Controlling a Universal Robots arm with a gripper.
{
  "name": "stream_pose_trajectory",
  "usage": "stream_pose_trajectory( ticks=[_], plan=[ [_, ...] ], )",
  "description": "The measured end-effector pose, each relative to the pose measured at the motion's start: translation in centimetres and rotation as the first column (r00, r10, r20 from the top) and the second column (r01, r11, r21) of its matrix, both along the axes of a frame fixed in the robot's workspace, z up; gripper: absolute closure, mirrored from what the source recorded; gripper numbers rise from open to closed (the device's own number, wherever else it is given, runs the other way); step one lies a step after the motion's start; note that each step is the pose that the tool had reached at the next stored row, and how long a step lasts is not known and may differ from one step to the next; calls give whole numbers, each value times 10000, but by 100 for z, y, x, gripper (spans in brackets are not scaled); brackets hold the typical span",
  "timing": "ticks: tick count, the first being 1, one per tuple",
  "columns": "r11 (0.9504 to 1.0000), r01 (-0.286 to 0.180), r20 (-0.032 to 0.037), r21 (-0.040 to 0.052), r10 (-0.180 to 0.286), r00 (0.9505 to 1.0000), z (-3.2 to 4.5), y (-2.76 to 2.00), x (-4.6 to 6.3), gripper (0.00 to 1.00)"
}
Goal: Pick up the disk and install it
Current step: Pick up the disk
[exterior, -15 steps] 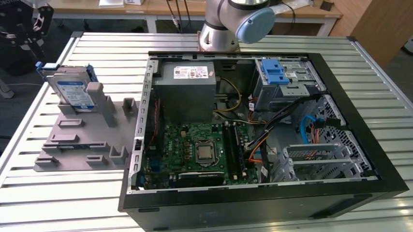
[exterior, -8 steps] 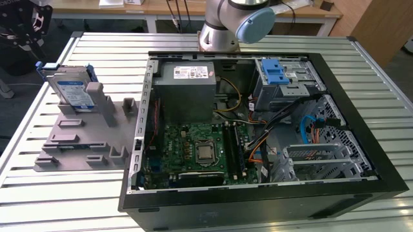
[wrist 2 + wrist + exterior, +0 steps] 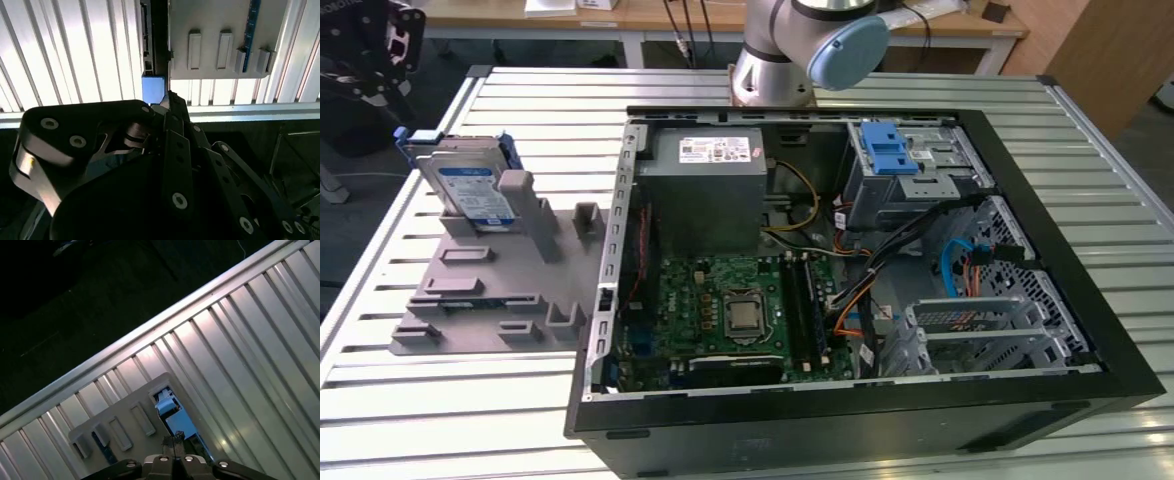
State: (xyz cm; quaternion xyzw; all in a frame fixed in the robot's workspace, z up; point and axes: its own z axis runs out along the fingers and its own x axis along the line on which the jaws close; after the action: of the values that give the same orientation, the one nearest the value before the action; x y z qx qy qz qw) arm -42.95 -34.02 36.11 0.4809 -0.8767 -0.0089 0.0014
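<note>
Exterior view: 1 disk (image 3: 464, 185), silver w/ a white-and-blue label (print too small to read) and blue rails on its sides. It stands on edge in the far end of 1 grey holder (image 3: 494, 275), approx 10 o'clock on the slatted metal desk (image 3: 454, 420). 1 open PC case (image 3: 854, 425) runs from centre to 4 o'clock, just beside the holder.

Inside the case:
- 1 grey PSU box (image 3: 707, 190) w/ a white sticker, at 10 o'clock
- 1 green mainboard (image 3: 720, 310), at 7 o'clock
- 1 blue ridged tab (image 3: 891, 150) on the drive cage, at 1 o'clock
- 1 blue cable (image 3: 950, 262), at 3 o'clock

Arm base (image 3: 781, 60) sits at 12 o'clock behind the case.

First wrist view: the pincer (image 3: 174, 441) hangs over the disk's upper edge. Its tips look pressed together w/ nothing btwn them. Whether they touch the disk, can't tell. Second wrist view: the pincer tips sit just beside one blue rail end.
</note>
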Motion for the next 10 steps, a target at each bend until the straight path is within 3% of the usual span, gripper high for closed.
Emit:
stream_pose_trajectory(
  ticks=[5, 10],
  plan=[
    [9962, -873, 19, 1, 873, 9962, -7, 0, 0, 89],
    [9840, -1780, 22, 0, 1780, 9840, -15, 0, 0, 89]
  ],
)
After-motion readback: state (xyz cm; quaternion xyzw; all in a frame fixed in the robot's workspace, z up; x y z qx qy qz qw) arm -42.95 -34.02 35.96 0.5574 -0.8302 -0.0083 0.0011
